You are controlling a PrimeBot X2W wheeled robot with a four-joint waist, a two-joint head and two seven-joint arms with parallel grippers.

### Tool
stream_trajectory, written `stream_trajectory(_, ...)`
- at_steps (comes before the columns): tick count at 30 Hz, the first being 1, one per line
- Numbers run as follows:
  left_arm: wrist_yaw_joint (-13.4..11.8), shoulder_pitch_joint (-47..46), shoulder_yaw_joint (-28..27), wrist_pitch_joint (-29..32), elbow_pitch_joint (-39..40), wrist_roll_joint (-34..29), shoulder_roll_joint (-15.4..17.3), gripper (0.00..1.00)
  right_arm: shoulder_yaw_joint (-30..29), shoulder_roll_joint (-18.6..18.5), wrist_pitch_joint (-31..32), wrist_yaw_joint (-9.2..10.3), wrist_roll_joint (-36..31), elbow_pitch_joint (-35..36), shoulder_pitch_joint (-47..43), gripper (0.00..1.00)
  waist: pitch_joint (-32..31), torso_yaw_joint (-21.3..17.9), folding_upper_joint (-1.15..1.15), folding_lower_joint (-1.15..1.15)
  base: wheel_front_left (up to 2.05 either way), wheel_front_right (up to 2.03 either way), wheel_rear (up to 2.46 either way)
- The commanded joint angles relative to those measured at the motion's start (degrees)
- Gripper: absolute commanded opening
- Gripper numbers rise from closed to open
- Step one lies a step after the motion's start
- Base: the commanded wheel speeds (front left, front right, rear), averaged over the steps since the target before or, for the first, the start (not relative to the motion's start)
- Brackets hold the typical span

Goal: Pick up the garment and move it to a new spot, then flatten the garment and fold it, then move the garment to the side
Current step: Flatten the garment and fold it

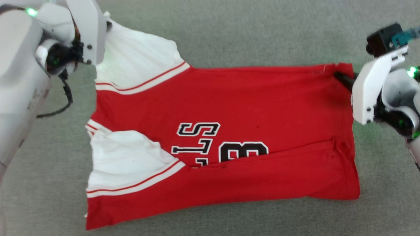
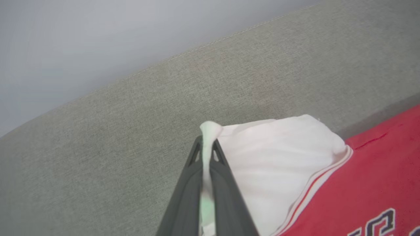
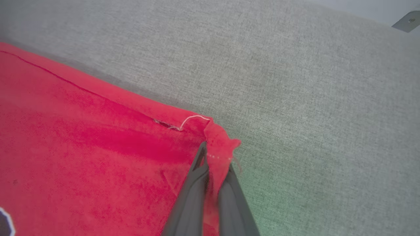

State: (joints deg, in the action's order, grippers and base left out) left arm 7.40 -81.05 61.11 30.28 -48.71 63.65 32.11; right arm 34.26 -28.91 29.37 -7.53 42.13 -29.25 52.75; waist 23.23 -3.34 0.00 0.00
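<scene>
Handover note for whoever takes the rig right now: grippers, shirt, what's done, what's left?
Left gripper: shut on the tip of the far white sleeve.
Right gripper: shut on the far hem corner of the shirt.
Shirt: spread on the grey surface, sleeves to the robot's left, hem to its right.
Done: near long edge looks folded over the print.
Left: probably fold the far edge in, finish folding, move it aside.
</scene>
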Motion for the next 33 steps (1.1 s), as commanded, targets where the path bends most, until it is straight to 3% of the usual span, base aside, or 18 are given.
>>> stream_trajectory(1, 0.12, 0.98, 0.21, 0.13, 0.41, 0.24, 0.40, 0.00, 0.18, -0.54, -0.37, 0.08, 0.24, 0.33, -1.18, 0.00, -4.05, 2.67, 0.00, 0.00, 0.00, 0.00, 0.00)
stream_trajectory(5, -0.08, 3.40, 0.86, 1.25, 5.33, 0.84, 2.53, 0.00, 0.17, -2.79, -1.04, 0.08, 1.45, 3.51, -5.72, 0.00, -7.58, 3.93, 0.00, 0.00, 0.00, 0.00, 0.00)
stream_trajectory(8, -1.90, 6.48, 1.27, 2.45, 10.35, 1.52, 4.87, 0.00, -0.53, -4.57, -1.02, 0.08, 1.98, 5.74, -9.67, 0.00, -9.86, 4.70, 0.00, 0.00, 0.00, 0.00, 0.00)
stream_trajectory(20, -15.72, 25.83, 2.60, 4.87, 38.19, 8.34, 16.19, 0.00, -5.32, -7.54, 1.46, 0.08, 2.83, 12.83, -26.15, 0.00, -14.37, 5.99, 0.00, 0.00, 0.00, 0.00, 0.00)
stream_trajectory(25, -17.77, 31.43, 3.65, 3.97, 40.71, 10.65, 16.10, 0.00, -5.84, -5.89, 3.34, 0.07, 1.60, 12.90, -29.30, 0.00, -14.81, 5.84, 0.00, 0.00, 0.00, 0.00, 0.00)
stream_trajectory(29, -16.68, 33.81, 4.06, 3.24, 36.96, 12.30, 14.26, 0.00, -5.80, -3.91, 4.51, 0.08, 0.85, 12.06, -29.63, 0.00, -15.08, 5.60, 0.00, 0.00, 0.00, 0.00, 0.00)
stream_trajectory(30, -16.19, 34.01, 4.23, 2.98, 35.72, 12.30, 13.76, 0.00, -5.71, -3.41, 4.78, 0.07, 0.69, 11.78, -29.49, 0.03, -15.18, 5.54, 0.00, 0.00, 0.00, 0.00, 0.00)
stream_trajectory(32, -15.19, 34.27, 3.96, 2.21, 32.92, 12.71, 12.44, 0.29, -5.53, -2.45, 5.35, 0.07, 0.30, 11.19, -28.98, 0.25, -15.45, 5.46, 0.00, 0.00, 0.00, 0.00, 0.00)
stream_trajectory(33, -14.63, 34.50, 3.79, 1.84, 31.58, 13.20, 11.85, 0.33, -5.29, -2.07, 5.62, 0.07, 0.17, 10.93, -28.85, 0.35, -15.64, 5.42, 0.00, 0.00, 0.00, 0.00, 0.00)
